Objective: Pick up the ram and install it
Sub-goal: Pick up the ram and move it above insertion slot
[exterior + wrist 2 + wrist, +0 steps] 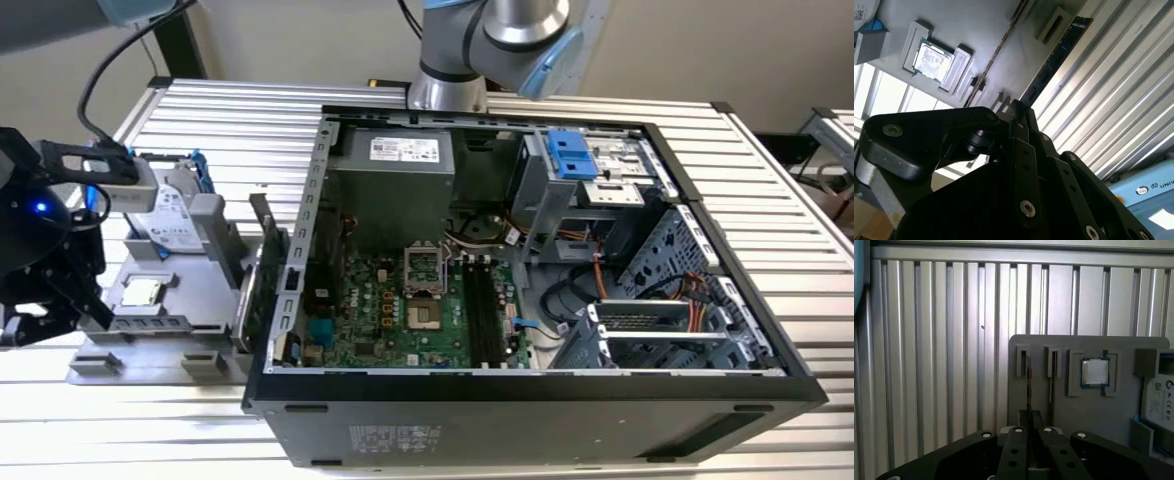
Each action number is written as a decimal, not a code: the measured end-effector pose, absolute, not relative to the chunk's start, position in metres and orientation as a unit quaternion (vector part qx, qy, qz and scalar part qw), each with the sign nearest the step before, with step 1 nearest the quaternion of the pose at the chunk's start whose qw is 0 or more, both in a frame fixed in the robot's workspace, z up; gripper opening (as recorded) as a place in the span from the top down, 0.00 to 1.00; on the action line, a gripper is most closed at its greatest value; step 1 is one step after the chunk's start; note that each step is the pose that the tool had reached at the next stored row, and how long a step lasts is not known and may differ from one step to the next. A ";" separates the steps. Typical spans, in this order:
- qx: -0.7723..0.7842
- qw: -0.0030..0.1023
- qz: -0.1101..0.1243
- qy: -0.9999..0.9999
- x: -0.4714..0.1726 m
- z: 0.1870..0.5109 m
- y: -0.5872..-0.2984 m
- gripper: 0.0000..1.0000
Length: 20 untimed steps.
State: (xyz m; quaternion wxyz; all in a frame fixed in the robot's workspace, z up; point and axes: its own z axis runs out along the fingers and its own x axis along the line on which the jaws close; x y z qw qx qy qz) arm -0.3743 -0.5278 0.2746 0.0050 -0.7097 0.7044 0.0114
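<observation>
The ram is a thin dark blue stick held on edge in my gripper, lifted out of its slot in the grey tray. In the first wrist view it shows edge-on as the ram. My gripper sits right over its near end, fingers drawn together on the stick. In the second wrist view the same gripper meets the stick's lower end. In the exterior view my black wrist hangs over the left side of the grey tray. The black memory slots lie on the motherboard inside the open case.
A second thin card stands in the neighbouring slot, between the ram and a processor chip. A hard drive and an upright green card share the tray. The open computer case stands to the exterior view's right on the slatted table.
</observation>
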 end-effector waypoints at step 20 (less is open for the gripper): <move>-0.710 0.006 0.010 0.704 -0.375 0.298 -0.528 1.00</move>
